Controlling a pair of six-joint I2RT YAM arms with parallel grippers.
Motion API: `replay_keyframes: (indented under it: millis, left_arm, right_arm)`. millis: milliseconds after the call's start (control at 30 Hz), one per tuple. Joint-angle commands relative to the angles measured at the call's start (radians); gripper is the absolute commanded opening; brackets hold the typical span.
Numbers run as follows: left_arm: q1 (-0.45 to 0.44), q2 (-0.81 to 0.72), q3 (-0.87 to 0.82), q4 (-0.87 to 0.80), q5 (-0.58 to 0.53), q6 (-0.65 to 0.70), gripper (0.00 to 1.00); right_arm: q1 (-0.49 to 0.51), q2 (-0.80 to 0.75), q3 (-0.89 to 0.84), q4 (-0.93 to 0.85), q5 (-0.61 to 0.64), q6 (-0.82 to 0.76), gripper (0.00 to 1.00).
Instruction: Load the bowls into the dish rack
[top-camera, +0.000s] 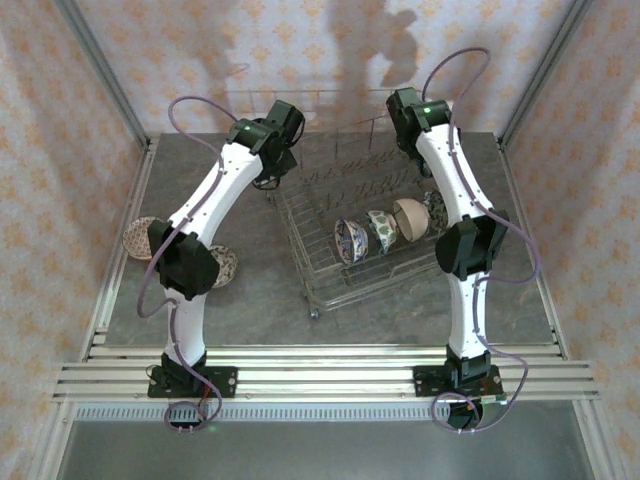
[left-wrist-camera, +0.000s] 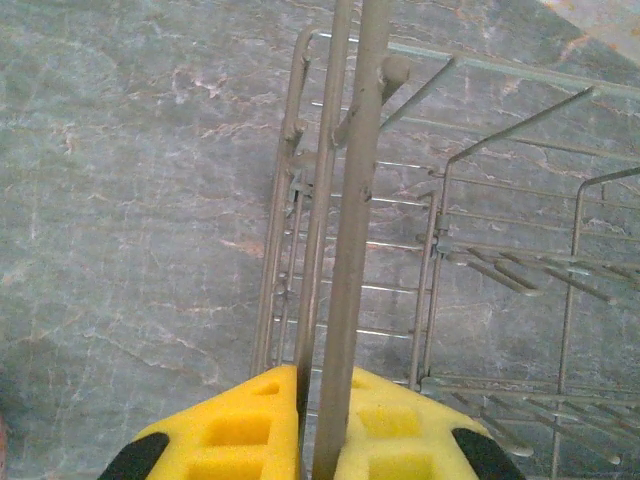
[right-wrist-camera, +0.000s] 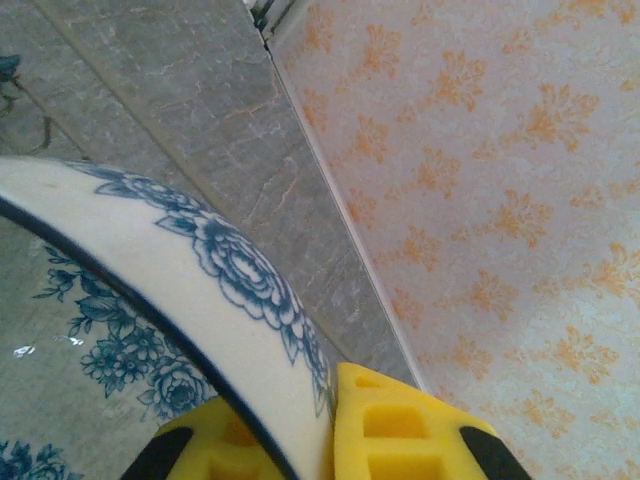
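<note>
Left: two bowls (top-camera: 138, 238) lie on the table (top-camera: 250, 300) by your left arm | left gripper (left-wrist-camera: 318, 440) clamped on the dish rack (left-wrist-camera: 350, 200) corner wire | middle: standing bowls (top-camera: 382, 230) on edge in a row | right gripper (right-wrist-camera: 325, 440) pinches the blue-flowered bowl (right-wrist-camera: 200, 260) by its rim, likely at the row's right end; the tines should lie below it.

A robot lab booth dressed like a home. Floral-papered walls (top-camera: 50, 150) meet at bare metal posts (top-camera: 100, 65) around a stone-look table (top-camera: 250, 300), and two arms (top-camera: 215, 195) are bolted to aluminium rails (top-camera: 320, 375) at its near edge
</note>
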Motion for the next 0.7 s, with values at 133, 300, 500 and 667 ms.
replay_keyframes:
  millis: [133, 300, 500, 667]
  left_arm:
    - [-0.025, -0.113, -0.138, 0.162, -0.06, -0.271, 0.0]
    - [-0.053, -0.163, -0.191, 0.215, -0.05, -0.314, 0.0]
    - [-0.053, -0.197, -0.263, 0.295, 0.026, -0.275, 0.13]
    - [-0.039, -0.221, -0.291, 0.344, 0.071, -0.197, 0.44]
  right_arm:
    - [0.004, -0.021, 0.052, 0.067, 0.103, -0.007, 0.0]
    - [0.004, -0.009, 0.054, 0.101, 0.142, -0.002, 0.0]
    - [0.012, 0.006, 0.06, 0.117, 0.161, 0.022, 0.0]
    - [0.04, 0.051, 0.093, 0.092, 0.192, 0.046, 0.0]
